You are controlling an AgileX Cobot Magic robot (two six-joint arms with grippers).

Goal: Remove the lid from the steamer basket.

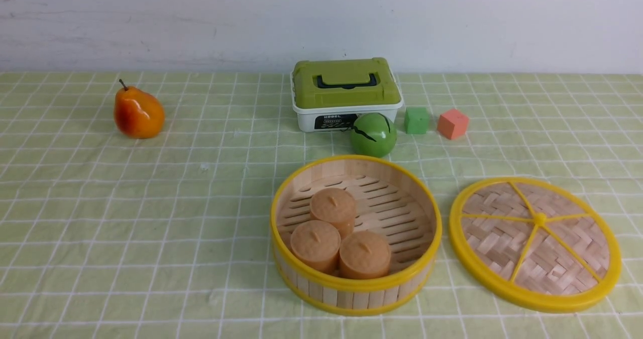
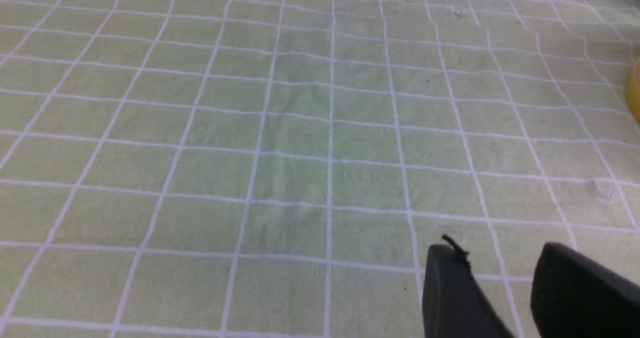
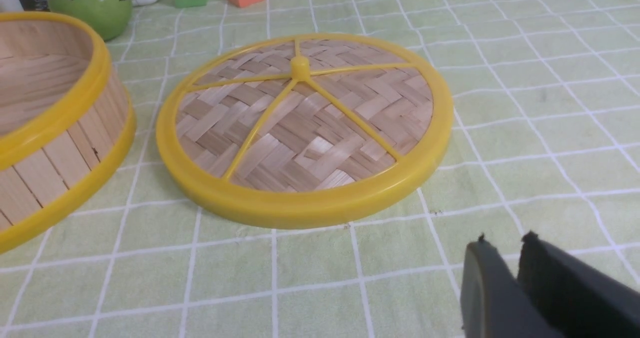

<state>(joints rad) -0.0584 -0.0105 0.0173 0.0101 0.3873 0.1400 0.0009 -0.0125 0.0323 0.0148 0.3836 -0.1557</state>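
Right end effector (image 3: 505,248) hangs near the desk with jaws narrowly parted, empty. Its job looks done: the woven bamboo lid with yellow rim (image 1: 535,243) lies flat, right of the open bamboo-slat steamer basket (image 1: 356,234).

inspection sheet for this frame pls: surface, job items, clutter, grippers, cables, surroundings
Surface: green checked cloth, flat.
Job's things: lid off, flat on the cloth beside steamer basket, apart from it; three tan cakes inside the basket.
Clutter: pear, white box, green ball, green cube, orange cube.
Grippers: left gripper open, empty; right gripper nearly closed, empty.
Cables: nothing seen.
Surroundings: plain white wall.
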